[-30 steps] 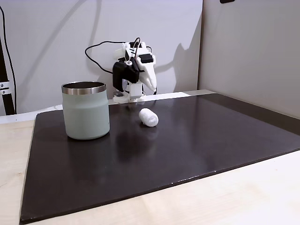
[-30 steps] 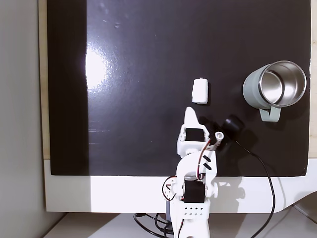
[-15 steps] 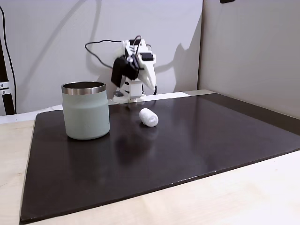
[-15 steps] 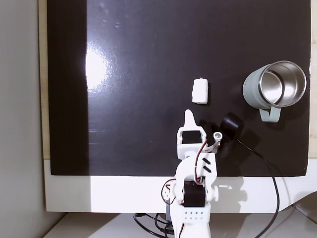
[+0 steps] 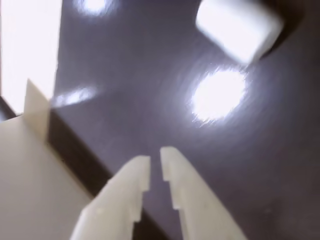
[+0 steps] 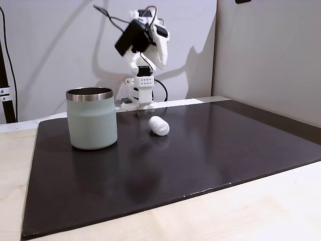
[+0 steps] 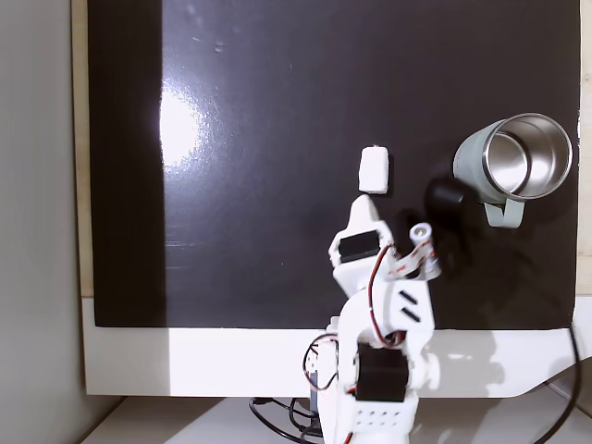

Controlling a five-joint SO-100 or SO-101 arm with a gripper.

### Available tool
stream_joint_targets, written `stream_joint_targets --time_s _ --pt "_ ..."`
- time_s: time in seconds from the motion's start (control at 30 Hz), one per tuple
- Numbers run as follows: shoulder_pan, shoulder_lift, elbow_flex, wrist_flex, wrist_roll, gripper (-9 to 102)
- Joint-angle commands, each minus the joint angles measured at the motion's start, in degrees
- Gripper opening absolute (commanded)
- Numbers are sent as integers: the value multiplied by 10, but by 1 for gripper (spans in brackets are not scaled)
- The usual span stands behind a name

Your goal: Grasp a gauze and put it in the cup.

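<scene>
The gauze (image 6: 159,125) is a small white roll lying on its side on the black mat (image 6: 210,150), a short way right of the cup (image 6: 92,118) in this fixed view. The sage-green cup with a steel rim stands upright; from above its inside (image 7: 527,157) looks bare. My gripper (image 6: 162,52) is raised high at the back, above the arm's base. Seen from above, its tip (image 7: 361,205) stops just short of the gauze (image 7: 374,171). In the wrist view the fingers (image 5: 155,156) stand almost together with nothing between them, and the gauze (image 5: 237,25) lies ahead at the upper right.
The mat covers most of a pale wooden table (image 6: 251,211). The arm's white base (image 7: 375,407) sits at the mat's edge, with a black cable (image 7: 578,351) trailing off to one side. Grey walls stand behind and to the right in a fixed view.
The arm has lifted from its folded pose and turned its gripper, without moving it nearer the gauze. The gauze and cup have not moved.
</scene>
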Motion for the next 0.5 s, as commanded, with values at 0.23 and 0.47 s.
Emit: stream_joint_targets --time_s 0.23,0.47 --pt "55 -321 -287 133 -229 22" --pt "70 -438 -352 226 -410 34"
